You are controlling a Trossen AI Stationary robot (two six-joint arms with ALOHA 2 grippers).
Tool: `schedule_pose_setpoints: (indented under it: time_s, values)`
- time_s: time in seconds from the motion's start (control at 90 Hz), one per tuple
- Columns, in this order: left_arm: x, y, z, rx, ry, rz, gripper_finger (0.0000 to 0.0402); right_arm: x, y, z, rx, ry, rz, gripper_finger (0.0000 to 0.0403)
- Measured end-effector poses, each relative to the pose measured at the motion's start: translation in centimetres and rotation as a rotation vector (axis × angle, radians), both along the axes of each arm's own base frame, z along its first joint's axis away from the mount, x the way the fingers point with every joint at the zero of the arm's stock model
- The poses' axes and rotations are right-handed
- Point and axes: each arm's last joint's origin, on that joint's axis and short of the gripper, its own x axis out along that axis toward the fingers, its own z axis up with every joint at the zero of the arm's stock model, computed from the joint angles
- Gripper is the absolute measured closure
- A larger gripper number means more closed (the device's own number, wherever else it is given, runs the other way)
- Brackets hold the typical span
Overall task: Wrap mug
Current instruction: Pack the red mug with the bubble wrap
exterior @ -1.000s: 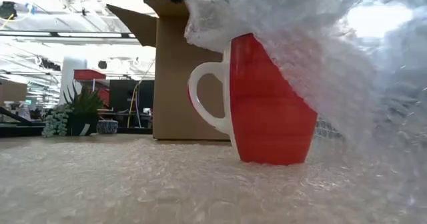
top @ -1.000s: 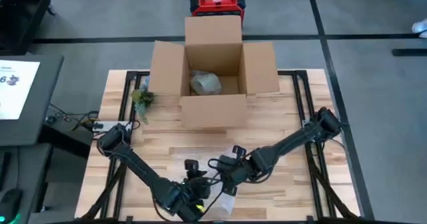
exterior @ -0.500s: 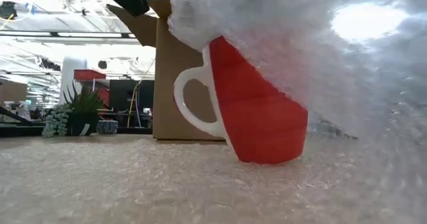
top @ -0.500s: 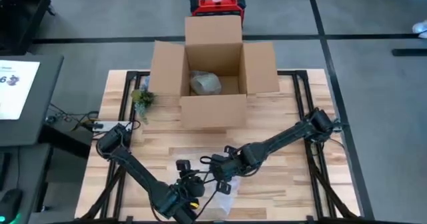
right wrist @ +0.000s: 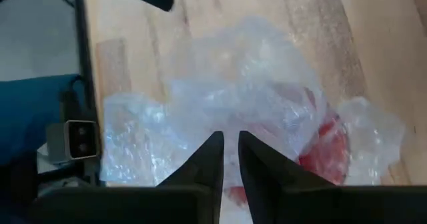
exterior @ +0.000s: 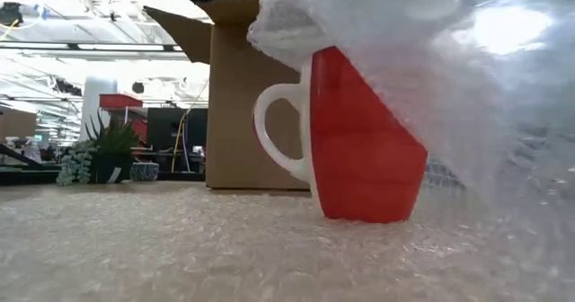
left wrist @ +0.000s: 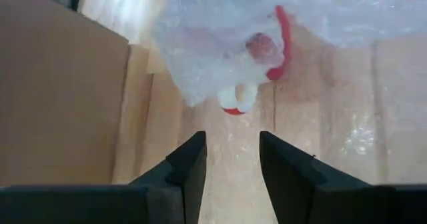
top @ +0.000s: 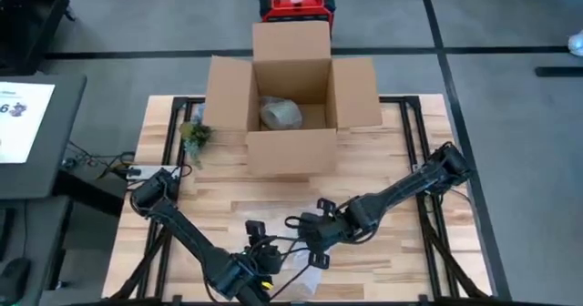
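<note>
Glossy red ceramic mug (exterior: 364, 145), clear bubble wrap (exterior: 431, 59), matt cardboard box (top: 291, 101), wooden table (top: 392, 160)

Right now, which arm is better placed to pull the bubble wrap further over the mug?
Probably the right. The right gripper hangs directly over the bubble wrap covering the red mug, fingers nearly closed. The left gripper is open and short of it.
</note>
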Motion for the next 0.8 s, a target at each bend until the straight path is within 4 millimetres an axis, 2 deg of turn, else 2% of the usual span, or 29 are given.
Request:
schedule_pose_setpoints:
  time_s: [0.078, 0.156, 0.244, 0.4, 0.511, 0.589, 0.667, 0.8]
  values:
    - [0.0, 0.1, 0.1, 0.103, -0.030, -0.027, 0.0283, 0.4, -0.4, -1.2, -0.010, -0.019, -0.044, 0.0365]
    - [-0.1, 0.1, 0.1, 0.121, -0.033, -0.029, 0.0285, 0.8, -0.7, -2.1, 0.004, -0.043, -0.057, 0.0365]
    - [-0.1, -0.3, 0.1, 0.092, -0.054, -0.033, 0.0295, 1.5, -0.9, -2.9, 0.028, -0.039, -0.022, 0.0365]
    - [0.4, -1.3, 0.0, -0.041, -0.007, -0.108, 0.0319, 1.5, -0.6, -3.1, 0.030, -0.039, 0.031, 0.0365]
    - [0.8, -1.2, -0.1, -0.156, 0.109, -0.188, 0.0329, 0.6, -0.3, -1.7, 0.011, -0.077, 0.096, 0.0365]
    - [0.0, -0.4, 1.9, -0.190, 0.131, -0.207, 0.0331, -0.6, -0.2, -0.9, -0.024, -0.064, 0.132, 0.0365]
    - [-0.2, 0.3, 2.3, -0.147, 0.155, -0.188, 0.0331, -1.1, 0.3, 0.7, -0.017, -0.137, 0.138, 0.0365]
    - [0.2, 1.3, -0.5, -0.015, 0.204, -0.098, 0.0331, -3.2, 1.2, 2.9, -0.015, -0.171, 0.181, 0.0365]
